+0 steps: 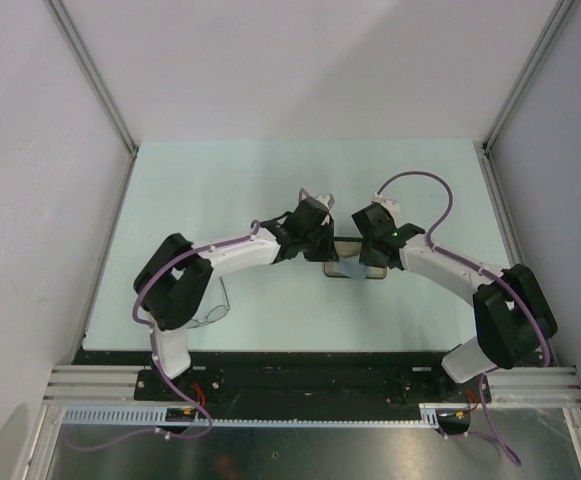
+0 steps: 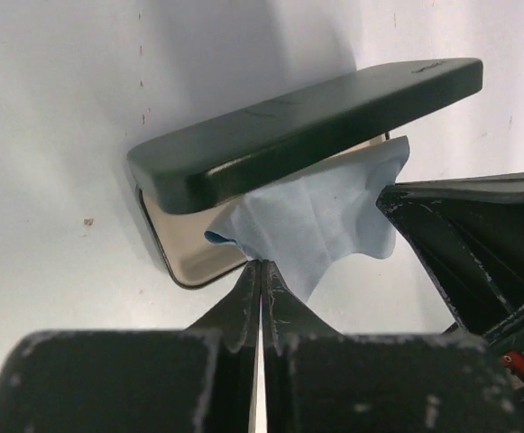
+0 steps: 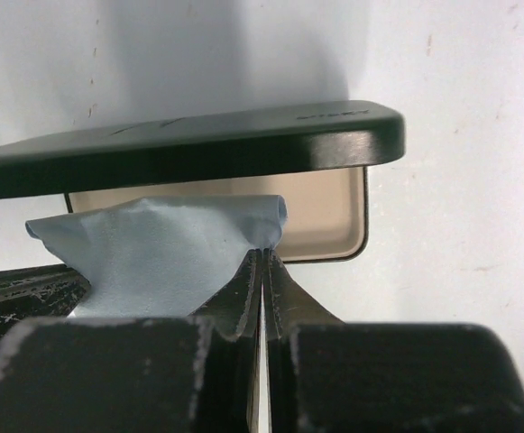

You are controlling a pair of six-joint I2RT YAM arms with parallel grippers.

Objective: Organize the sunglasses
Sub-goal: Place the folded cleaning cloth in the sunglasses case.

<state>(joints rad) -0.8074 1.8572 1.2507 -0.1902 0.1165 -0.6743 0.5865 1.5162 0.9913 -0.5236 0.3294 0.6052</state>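
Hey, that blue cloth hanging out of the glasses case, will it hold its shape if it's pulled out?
Probably floppy: the cloth sags in soft folds and puckers where the right gripper pinches it. It looks thin and likely light, so it should slide out easily, as the case lid stands open behind it.

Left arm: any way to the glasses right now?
Probably not yet: its fingers are shut on the cloth at the case, and the glasses lie back beside its elbow.
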